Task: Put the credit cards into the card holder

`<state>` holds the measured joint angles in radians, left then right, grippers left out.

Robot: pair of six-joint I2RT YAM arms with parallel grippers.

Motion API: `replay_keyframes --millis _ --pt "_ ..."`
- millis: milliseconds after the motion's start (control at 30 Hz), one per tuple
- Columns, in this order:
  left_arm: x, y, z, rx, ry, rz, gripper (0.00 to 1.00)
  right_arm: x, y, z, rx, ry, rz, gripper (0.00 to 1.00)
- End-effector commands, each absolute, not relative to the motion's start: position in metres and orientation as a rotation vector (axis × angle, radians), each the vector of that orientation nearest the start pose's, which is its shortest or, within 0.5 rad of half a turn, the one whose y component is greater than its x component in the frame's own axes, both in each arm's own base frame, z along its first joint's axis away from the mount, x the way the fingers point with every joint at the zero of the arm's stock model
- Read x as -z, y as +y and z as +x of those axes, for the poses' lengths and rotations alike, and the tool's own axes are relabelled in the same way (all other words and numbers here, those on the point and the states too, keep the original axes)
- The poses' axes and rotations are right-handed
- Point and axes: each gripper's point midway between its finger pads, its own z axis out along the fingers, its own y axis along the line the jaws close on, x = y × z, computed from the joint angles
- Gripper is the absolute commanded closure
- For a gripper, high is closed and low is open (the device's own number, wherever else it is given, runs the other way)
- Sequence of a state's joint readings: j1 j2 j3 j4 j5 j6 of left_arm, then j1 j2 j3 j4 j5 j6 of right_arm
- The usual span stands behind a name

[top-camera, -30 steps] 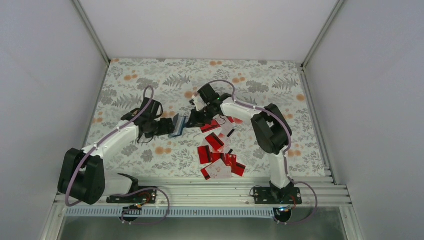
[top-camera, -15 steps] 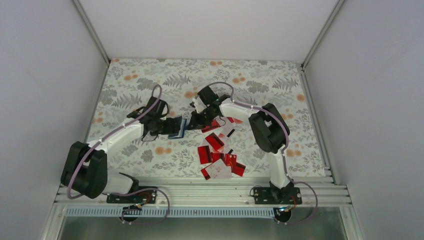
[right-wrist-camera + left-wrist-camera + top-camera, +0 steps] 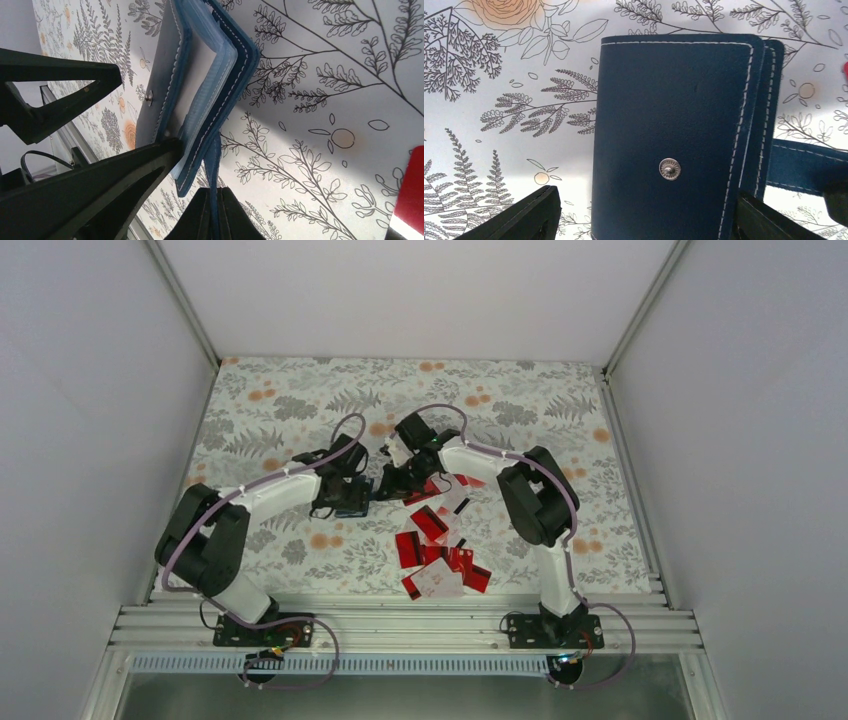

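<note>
Overhead: shows left arm swung inward since a second ago, left gripper [image 3: 348, 496] at the card holder [image 3: 356, 508] mid-table, red credit cards [image 3: 437, 545] rightward.
Left wrist: shows stitched navy rectangle, round metal snap [image 3: 669, 168], long axis up-frame, fingers [image 3: 526, 217] spread either side.
Right wrist: shows right gripper [image 3: 212, 212] pinching its strap [image 3: 214, 165], pale-blue folds gaping.

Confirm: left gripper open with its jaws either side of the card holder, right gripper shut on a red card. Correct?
Not quite. The right gripper is shut on the blue strap of the card holder, not on a red card; the right wrist view shows the strap pinched between its fingers. The rest holds: the left gripper is open, its jaws either side of the card holder.
</note>
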<state>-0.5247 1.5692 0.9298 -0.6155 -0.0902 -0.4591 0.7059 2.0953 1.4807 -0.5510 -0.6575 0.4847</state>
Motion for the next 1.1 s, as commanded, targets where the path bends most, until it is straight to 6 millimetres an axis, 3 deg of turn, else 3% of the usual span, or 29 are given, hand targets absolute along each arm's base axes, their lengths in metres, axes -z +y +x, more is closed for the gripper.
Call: replay_keyframes --millis 0,133,300,433,733,967,1067 --pt "-0.050 -0.128 0.296 -0.102 2.802 0.031 0.22 -0.068 0.384 0.286 -1.161 2.885 -0.572 0.96" --pt "-0.059 -0.123 0.297 -0.128 2.771 0.011 0.28 -0.067 0.381 0.286 -1.141 2.885 -0.584 0.96" --pt "-0.067 -0.116 0.298 -0.152 2.740 -0.015 0.44 -0.061 0.376 0.284 -1.121 2.896 -0.606 0.96" --pt "-0.070 -0.112 0.300 -0.169 2.726 -0.025 0.51 -0.057 0.372 0.282 -1.111 2.904 -0.617 0.96" --pt "-0.052 -0.101 0.301 -0.179 2.759 -0.059 0.69 -0.054 0.369 0.281 -1.101 2.906 -0.632 0.96" --pt "-0.044 -0.104 0.299 0.010 2.774 -0.129 0.96 -0.048 0.367 0.285 -1.092 2.906 -0.635 0.96" --pt "-0.042 -0.104 0.295 0.048 2.778 -0.150 0.98 -0.046 0.367 0.290 -1.089 2.901 -0.631 0.96"
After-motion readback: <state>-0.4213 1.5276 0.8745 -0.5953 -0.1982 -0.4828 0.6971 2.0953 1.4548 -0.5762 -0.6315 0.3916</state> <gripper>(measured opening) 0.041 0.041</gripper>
